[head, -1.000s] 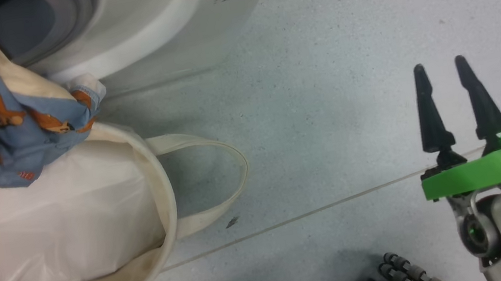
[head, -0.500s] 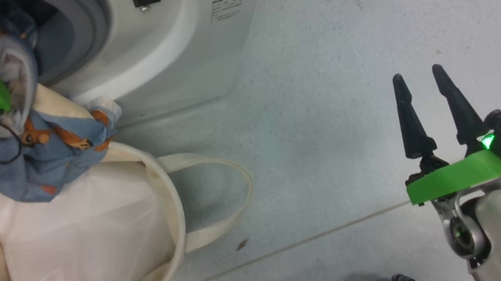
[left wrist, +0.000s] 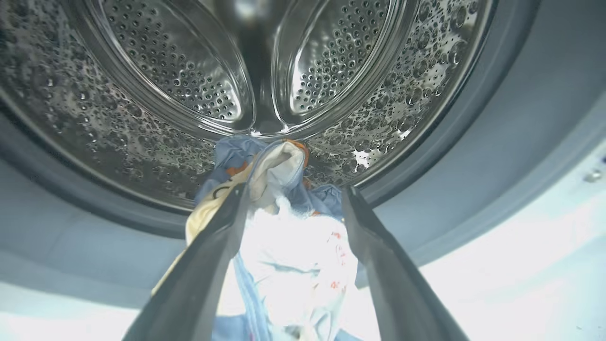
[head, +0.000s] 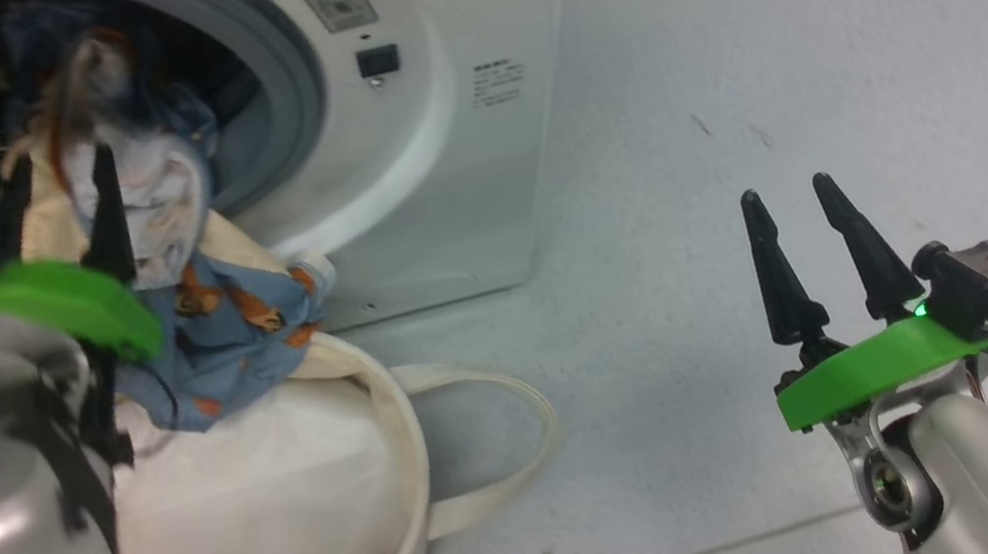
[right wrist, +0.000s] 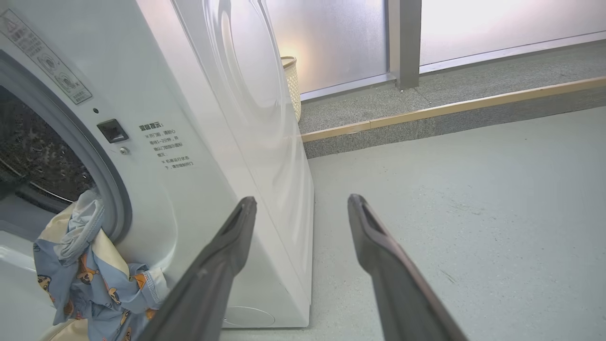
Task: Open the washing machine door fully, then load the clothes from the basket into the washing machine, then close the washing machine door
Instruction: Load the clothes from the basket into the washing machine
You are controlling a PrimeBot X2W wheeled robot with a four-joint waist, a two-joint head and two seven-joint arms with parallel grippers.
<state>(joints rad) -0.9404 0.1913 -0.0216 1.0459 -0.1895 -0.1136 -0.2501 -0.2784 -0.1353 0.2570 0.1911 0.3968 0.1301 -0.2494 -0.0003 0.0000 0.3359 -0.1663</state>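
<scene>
The left gripper (head: 63, 187), two long dark fingers on a bright green mount, stands at the upper left of the head view with its jaws spread wide and a bunch of light-blue bear-print clothes (head: 233, 318) between them. In the left wrist view, the same gripper (left wrist: 294, 192) points into the perforated steel drum (left wrist: 189, 71). The top of the garment (left wrist: 284, 161) lies at the drum's lower lip, and pale fabric fills the space between the two fingers (left wrist: 213, 246). Whether the fabric presses against both of them cannot be told.

The rest of the garment trails down from the grey rubber gasket (head: 297, 100) over the front of the white front-loading washing machine (head: 439, 177). It ends on the rim of the round cream canvas basket (head: 412, 448) at the lower left of the head view. A plain white pillow-like pad (head: 264, 512) fills the basket, and one long loop handle (head: 538, 429) lies on the pale grey speckled floor (head: 713, 34).

At the lower right of the head view, the right gripper (head: 786, 189) hangs above bare floor with its fingers parted and nothing between them. Its own camera shows the same gripper (right wrist: 303, 201) facing the machine's front corner, with the bear-print fabric (right wrist: 85, 279) spilling from the round opening at the left edge of that frame.
</scene>
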